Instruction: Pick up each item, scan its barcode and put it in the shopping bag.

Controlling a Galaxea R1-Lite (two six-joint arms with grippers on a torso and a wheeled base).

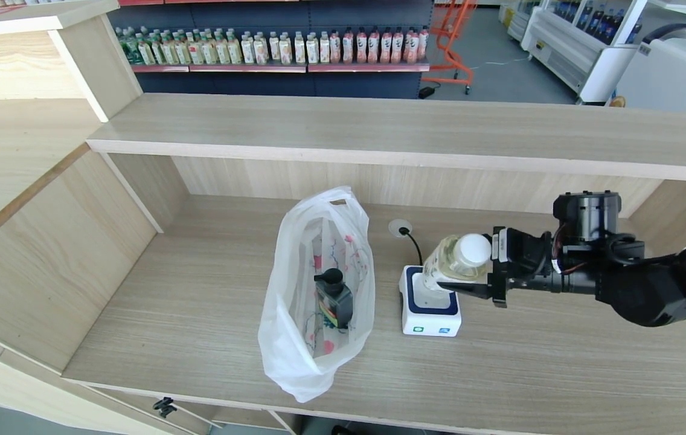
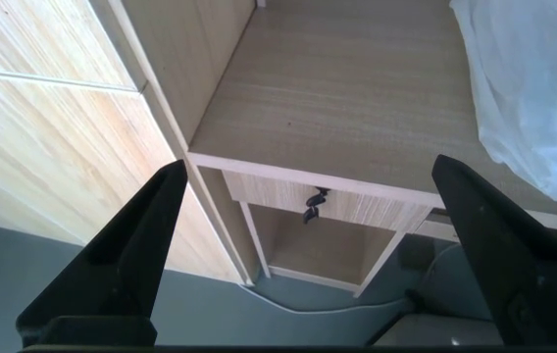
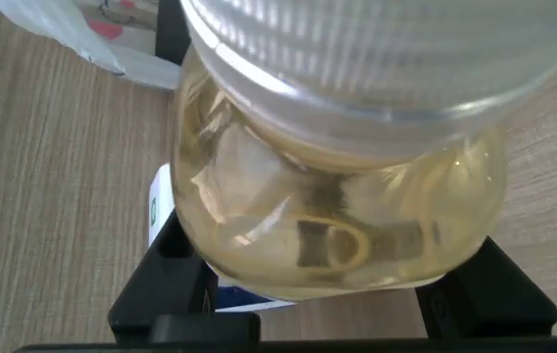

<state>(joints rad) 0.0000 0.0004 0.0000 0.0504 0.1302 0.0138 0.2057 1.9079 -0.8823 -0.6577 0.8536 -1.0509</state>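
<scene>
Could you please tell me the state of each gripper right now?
Left gripper: open, holding nothing.
Right gripper: closed on the clear bottle, above the scanner.

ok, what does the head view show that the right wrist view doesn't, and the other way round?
Head, not wrist: the black pump bottle inside the bag, the cable from the scanner to a socket in the counter, and the drinks shelf behind.
Wrist, not head: both fingers flanking the bottle, and the ridges on its white cap.
Both: the right gripper holding the bottle of pale liquid over the scanner, the bag's edge and the wood counter.
</scene>
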